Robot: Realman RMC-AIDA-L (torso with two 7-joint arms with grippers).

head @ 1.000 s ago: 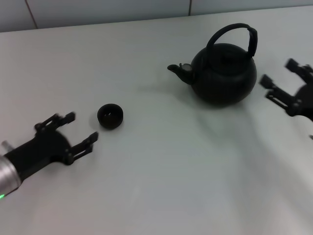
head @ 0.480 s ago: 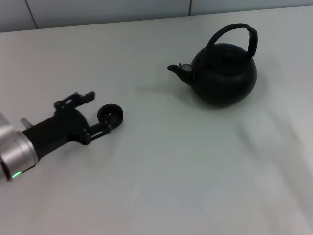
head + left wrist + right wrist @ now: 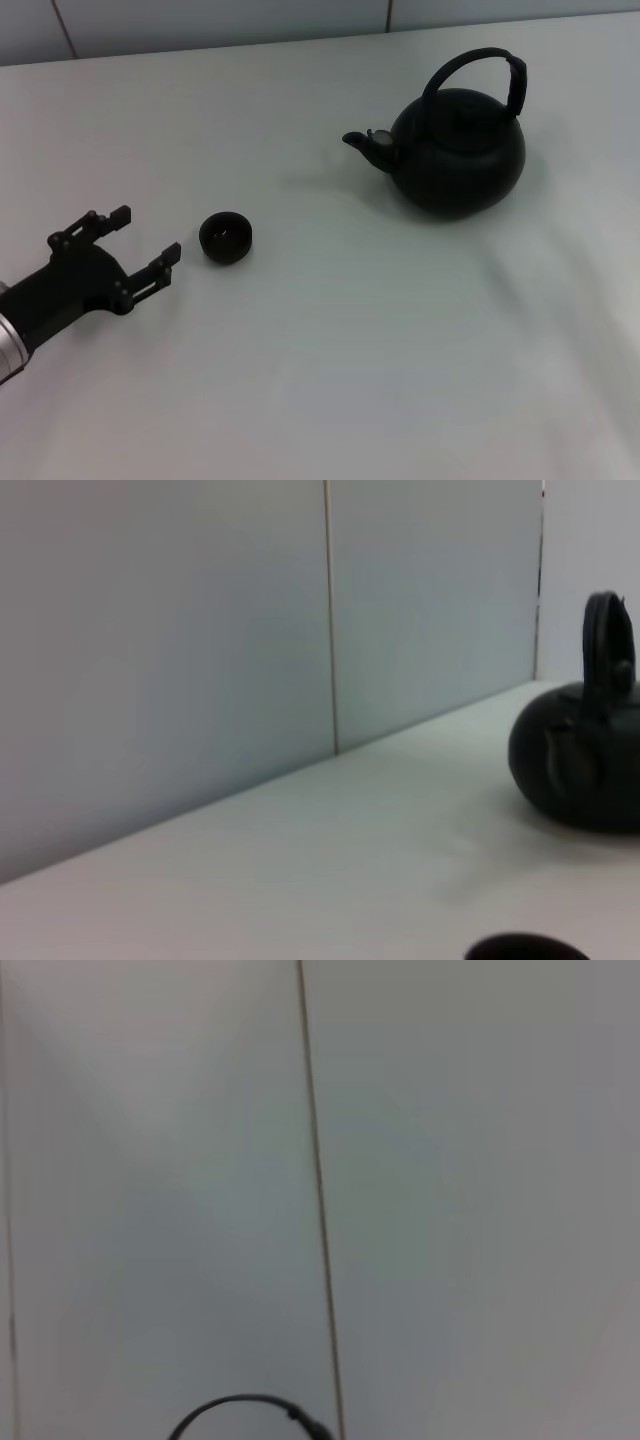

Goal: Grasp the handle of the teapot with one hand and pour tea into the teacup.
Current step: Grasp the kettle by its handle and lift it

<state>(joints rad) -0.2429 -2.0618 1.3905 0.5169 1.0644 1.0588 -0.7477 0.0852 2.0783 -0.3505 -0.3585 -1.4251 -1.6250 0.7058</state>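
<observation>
Teapot sits upper right of the head view, upright on the white table, spout aimed toward frame left, handle arching over the top w/ its thicker sleeve on the right side. Handle's long axis runs roughly left-right in frame, so a grip on it probably has to come from the right or from above. Left gripper is lower left, fingers spread apart, holding nothing, pointed toward the cup, which lies just beside its fingertips but not touching. Teapot is well apart from that gripper, across the frame. Right gripper isn't in the head view at all, so can't say which arm is truly nearer the handle; by side, the right arm looks the likelier one, just a guess. Left wrist view adds a side look: teapot at right edge, handle seen edge-on, cup rim at bottom edge. Right wrist view shows mostly wall, w/ only a thin dark arc at bottom, prob. the handle top.
</observation>
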